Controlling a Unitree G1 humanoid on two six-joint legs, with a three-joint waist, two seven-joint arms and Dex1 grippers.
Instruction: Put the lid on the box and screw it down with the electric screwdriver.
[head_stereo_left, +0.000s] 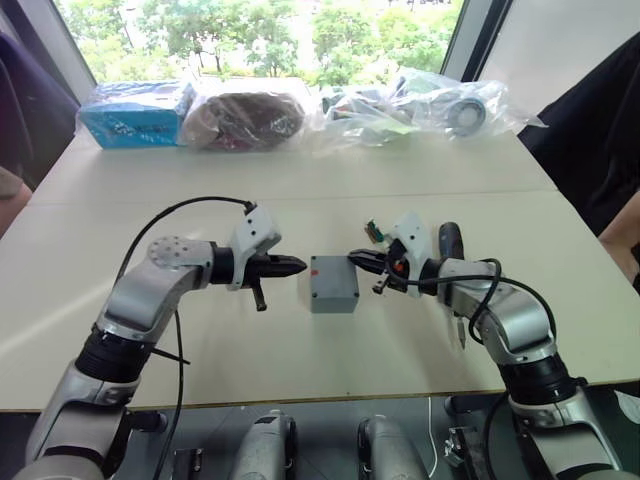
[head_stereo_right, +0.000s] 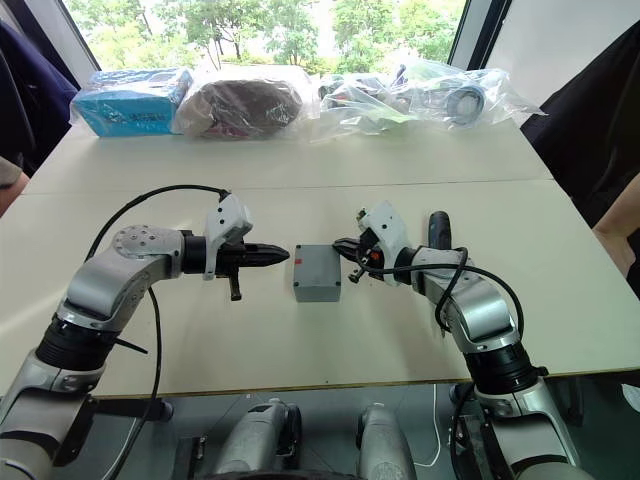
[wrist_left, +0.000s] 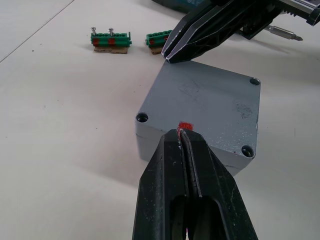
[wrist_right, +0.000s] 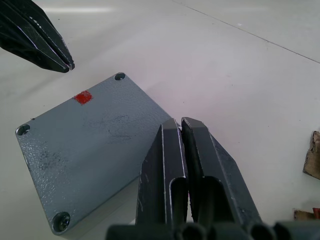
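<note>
The grey box (head_stereo_left: 333, 293) stands at the table's middle with the flat grey lid (wrist_left: 205, 100) lying on top of it; corner screw holes and a small red mark show on the lid. My left gripper (head_stereo_left: 300, 267) is shut and empty, its tips just off the box's left edge. Shut on a small screw, my right gripper (head_stereo_left: 353, 258) has its tips at the box's right edge. The black electric screwdriver (head_stereo_left: 450, 240) lies on the table behind my right arm, its metal bit (wrist_left: 285, 32) pointing toward the table's near edge.
Two small green circuit pieces (wrist_left: 111, 40) lie just behind the box. A blue carton (head_stereo_left: 135, 120) and several clear plastic bags (head_stereo_left: 410, 105) line the table's far edge. People in dark clothing (head_stereo_left: 600, 130) stand at both sides.
</note>
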